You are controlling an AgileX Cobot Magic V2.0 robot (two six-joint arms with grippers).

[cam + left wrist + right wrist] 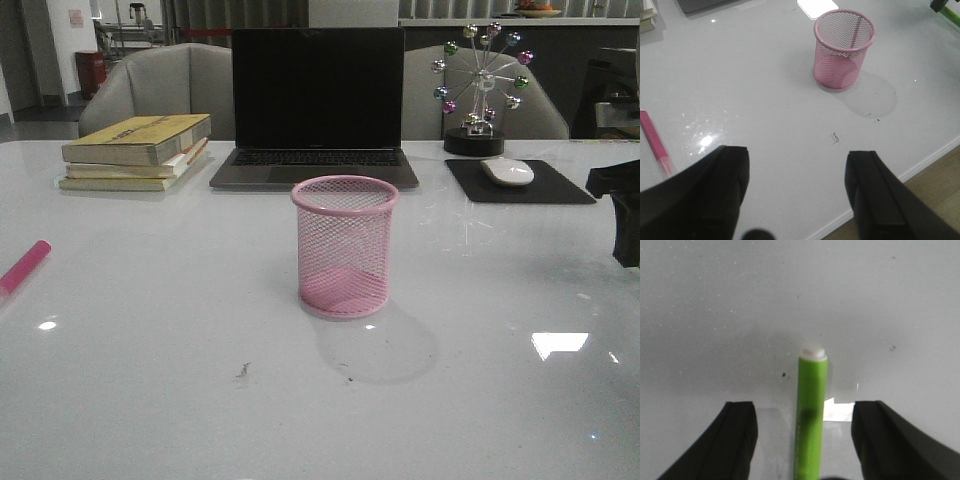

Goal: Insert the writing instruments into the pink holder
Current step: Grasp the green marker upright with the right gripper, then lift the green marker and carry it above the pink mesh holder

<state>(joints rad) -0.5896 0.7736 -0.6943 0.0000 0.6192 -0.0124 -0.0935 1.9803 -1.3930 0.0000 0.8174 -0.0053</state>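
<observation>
The pink mesh holder [345, 245] stands upright and empty at the table's middle; the left wrist view shows the holder [844, 50] too. The magenta marker [22, 266] lies flat at the far left edge, and the same marker [656, 142] appears beside the left fingers. My left gripper [796, 165] hangs open over bare table with nothing between its fingers. The lime green marker [811, 410] lies on the table, white end pointing away. My right gripper [804, 417] is open, one finger on each side of it, not touching. Part of the right arm [620, 205] shows at the right edge.
Behind the holder sit an open laptop [316, 110], a stack of books [135, 150] at back left, a mouse [508, 171] on a black pad and a ferris-wheel ornament [480, 85] at back right. The table's near edge [900, 175] runs close to the left gripper.
</observation>
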